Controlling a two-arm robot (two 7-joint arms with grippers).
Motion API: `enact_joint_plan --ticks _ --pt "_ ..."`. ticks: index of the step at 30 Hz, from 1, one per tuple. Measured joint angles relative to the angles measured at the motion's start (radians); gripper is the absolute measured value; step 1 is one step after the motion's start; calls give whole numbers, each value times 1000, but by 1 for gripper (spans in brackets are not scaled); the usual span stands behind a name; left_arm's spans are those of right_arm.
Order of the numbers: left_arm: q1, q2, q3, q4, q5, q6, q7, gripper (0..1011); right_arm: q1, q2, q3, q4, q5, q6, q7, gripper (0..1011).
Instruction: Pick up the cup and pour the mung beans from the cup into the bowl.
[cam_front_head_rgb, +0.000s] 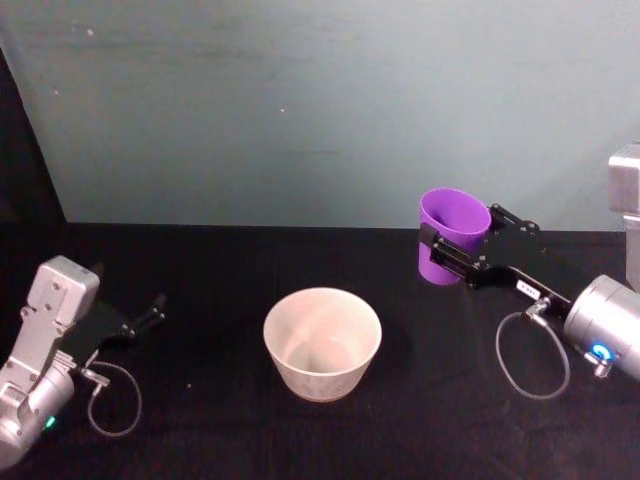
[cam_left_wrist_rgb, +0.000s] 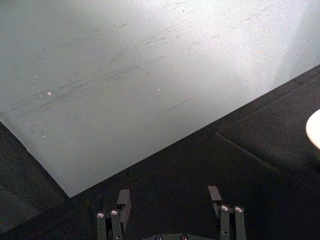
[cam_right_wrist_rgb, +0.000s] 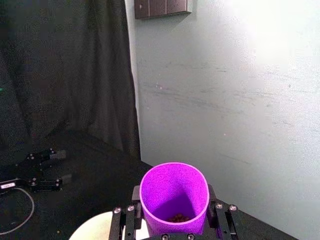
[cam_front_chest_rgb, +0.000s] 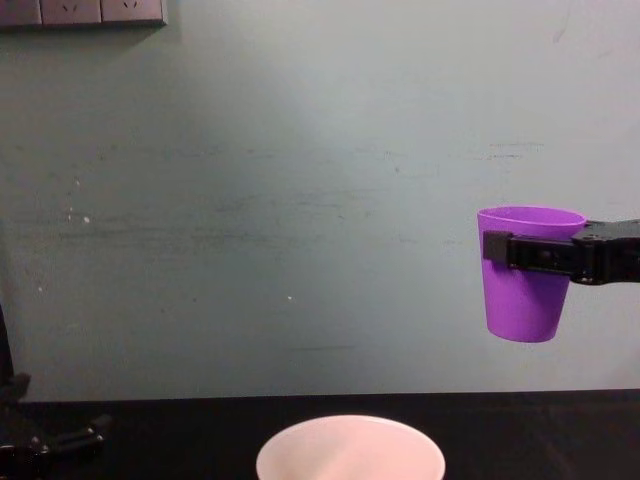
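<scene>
Currently right claw (cam_front_head_rgb: 462, 238) clamping purple cup (cam_front_head_rgb: 450, 225) upright, holding it aloft right of bowl (cam_front_head_rgb: 322, 378), beans (cam_right_wrist_rgb: 177, 218) sitting inside cup. Left claw (cam_front_head_rgb: 150, 314) idling wide open, empty, left of bowl, low over black surface (cam_front_head_rgb: 220, 270).

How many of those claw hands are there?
2. The left gripper is open, low at the left of the table; the right gripper holds the cup raised, right of the bowl.
</scene>
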Motion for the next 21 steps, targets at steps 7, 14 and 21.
enact_joint_plan --ticks 7,14,21 --pt "0 0 0 0 0 0 0 1000 0 -1 0 1 -1 -1 0 722" --pt "0 0 0 0 0 0 0 1000 0 -1 0 1 -1 -1 0 722" --pt "0 0 0 0 0 0 0 1000 0 -1 0 1 -1 -1 0 722"
